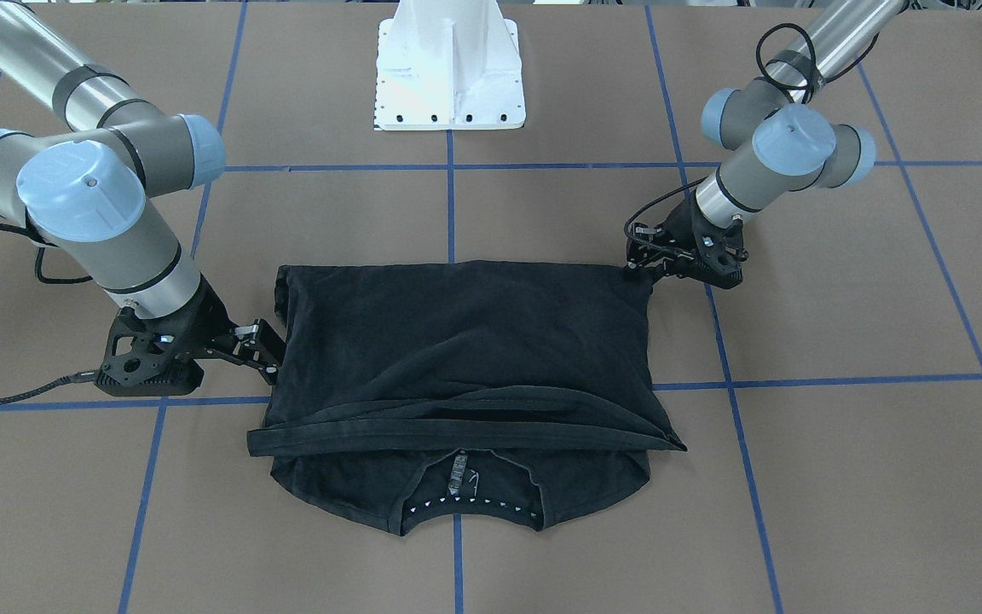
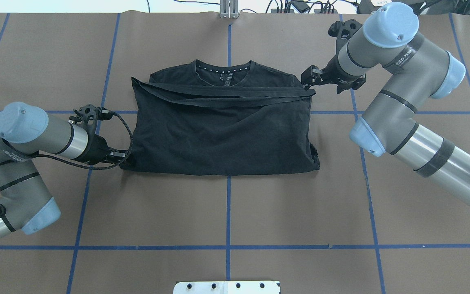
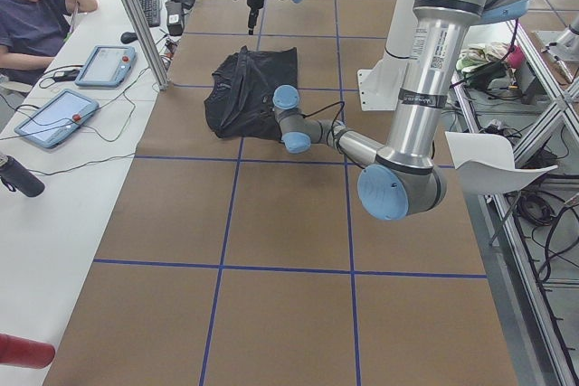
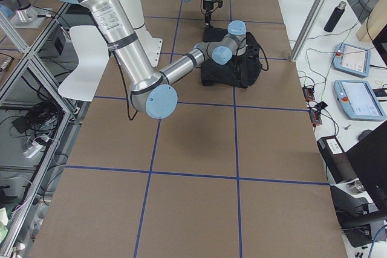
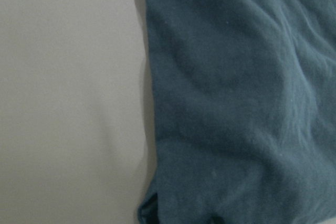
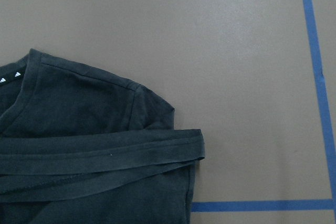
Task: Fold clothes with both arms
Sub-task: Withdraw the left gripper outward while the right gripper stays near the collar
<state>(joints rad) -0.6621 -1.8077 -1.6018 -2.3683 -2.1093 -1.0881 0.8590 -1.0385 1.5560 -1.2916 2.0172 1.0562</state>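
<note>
Shirt (image 2: 222,134) lies folded at mid-table, its hem band (image 2: 227,96) doubled over just short of the collar (image 2: 223,67), and we see brown table (image 2: 227,212) spreading wide beyond all four edges. Our right gripper (image 2: 305,78) hangs with its jaws spread, just beside the band's end at the far right corner. Our left gripper (image 2: 124,157) sits low against the near left corner, touching cloth, but we cannot tell whether it grips.
</note>
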